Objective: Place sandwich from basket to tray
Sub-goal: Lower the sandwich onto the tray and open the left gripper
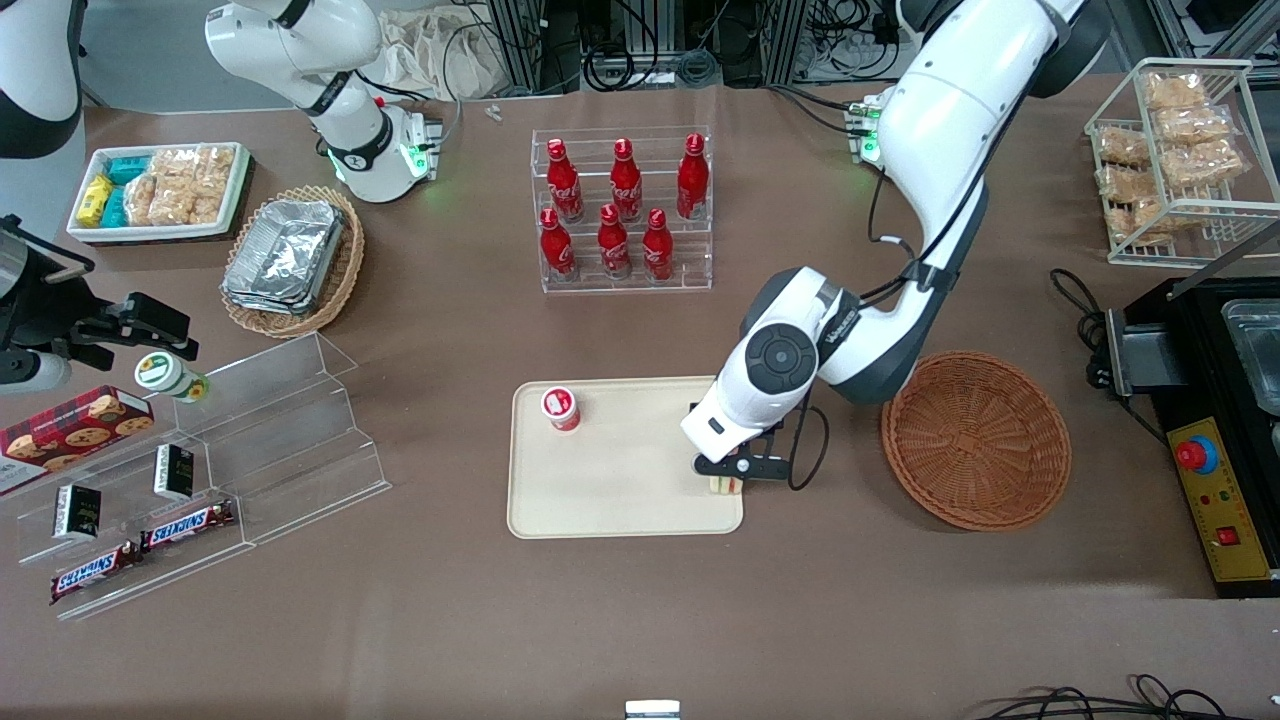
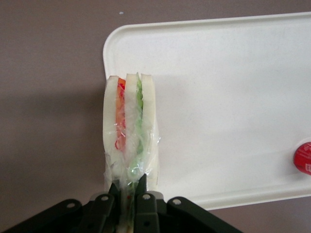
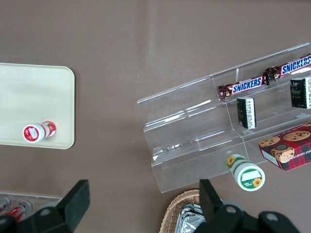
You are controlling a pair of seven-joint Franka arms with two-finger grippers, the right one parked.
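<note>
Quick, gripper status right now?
Gripper: shut on the sandwich, at the tray edge nearest the basket.

Gripper (image 1: 738, 472) mostly hidden under arm's wrist housing in front view; fingertips visible near wrist view's bottom edge. Sandwich (image 1: 726, 486) only a sliver in front view (filling layers too small to tell there). Tray (image 1: 620, 500) edge toward basket (image 1: 975, 440) covered by arm. Red-capped cup (image 2: 304, 158) cropped in wrist view. Tray contact unclear.
</note>
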